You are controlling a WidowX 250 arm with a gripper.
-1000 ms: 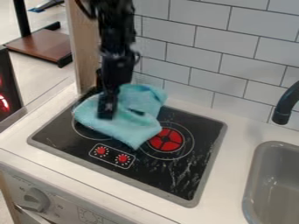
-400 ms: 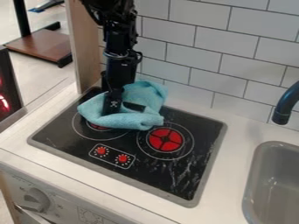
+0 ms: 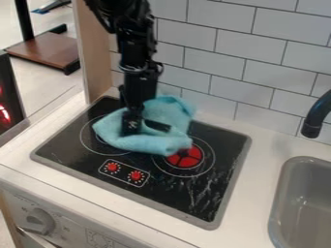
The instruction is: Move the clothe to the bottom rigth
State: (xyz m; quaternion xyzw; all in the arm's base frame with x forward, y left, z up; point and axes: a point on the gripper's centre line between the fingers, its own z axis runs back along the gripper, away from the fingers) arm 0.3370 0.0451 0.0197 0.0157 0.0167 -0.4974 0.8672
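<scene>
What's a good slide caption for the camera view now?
The gripper at the blue cloth, bunched over the black stove, left of the sink.

We see a wall of pale rectangular tiles (image 3: 259, 53) in staggered rows with dark joints, behind the white desk (image 3: 253, 193). A light wooden panel (image 3: 94, 48) stands upright beside it. Beyond, on the pale floor (image 3: 38, 82), we see a brown platform (image 3: 45, 51) with black edging.
</scene>
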